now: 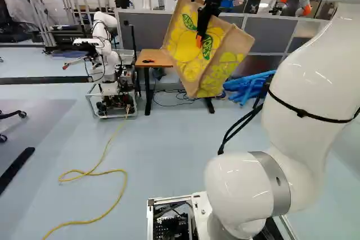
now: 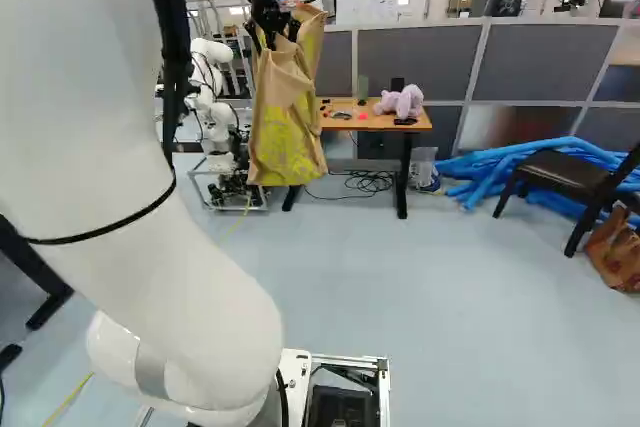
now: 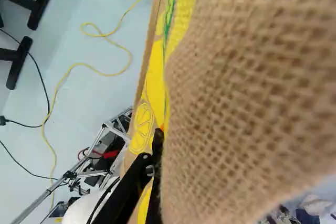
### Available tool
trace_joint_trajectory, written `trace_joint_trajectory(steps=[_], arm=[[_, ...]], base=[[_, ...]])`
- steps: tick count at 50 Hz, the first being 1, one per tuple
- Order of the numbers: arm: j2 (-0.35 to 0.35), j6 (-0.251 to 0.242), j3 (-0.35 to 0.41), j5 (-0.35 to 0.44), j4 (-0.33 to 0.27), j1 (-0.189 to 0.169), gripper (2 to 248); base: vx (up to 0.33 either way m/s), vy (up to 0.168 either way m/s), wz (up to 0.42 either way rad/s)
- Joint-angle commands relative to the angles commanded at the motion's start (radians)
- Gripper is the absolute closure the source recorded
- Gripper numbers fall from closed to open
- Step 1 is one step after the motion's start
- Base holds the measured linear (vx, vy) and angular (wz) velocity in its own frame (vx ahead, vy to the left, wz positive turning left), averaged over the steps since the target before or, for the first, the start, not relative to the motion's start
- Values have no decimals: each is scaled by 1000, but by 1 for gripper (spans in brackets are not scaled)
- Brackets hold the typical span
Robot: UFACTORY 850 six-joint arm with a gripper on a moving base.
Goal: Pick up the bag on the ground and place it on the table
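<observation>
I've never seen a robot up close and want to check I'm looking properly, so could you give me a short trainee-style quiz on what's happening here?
1. True or false: the bag held by the gripper is resting on the floor.

2. Multiple choice: in the right base view, which of these is on the table?
a) a watering can
b) a pale purple plush toy
c) a bicycle helmet

3. Fill in the blank: the long cord curling across the floor in the left base view is ____ in colour.

Key:
1. False; the bag hangs in the air from the gripper.
2. b
3. yellow
</observation>
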Motion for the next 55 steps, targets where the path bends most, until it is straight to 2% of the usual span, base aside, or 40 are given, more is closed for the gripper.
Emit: trace_joint_trajectory(steps=[16, 55], arm=[[0, 0, 0, 0, 0, 0, 228], [0, 0, 0, 0, 0, 0, 228]], base=[[110, 16, -20], [129, 54, -20]])
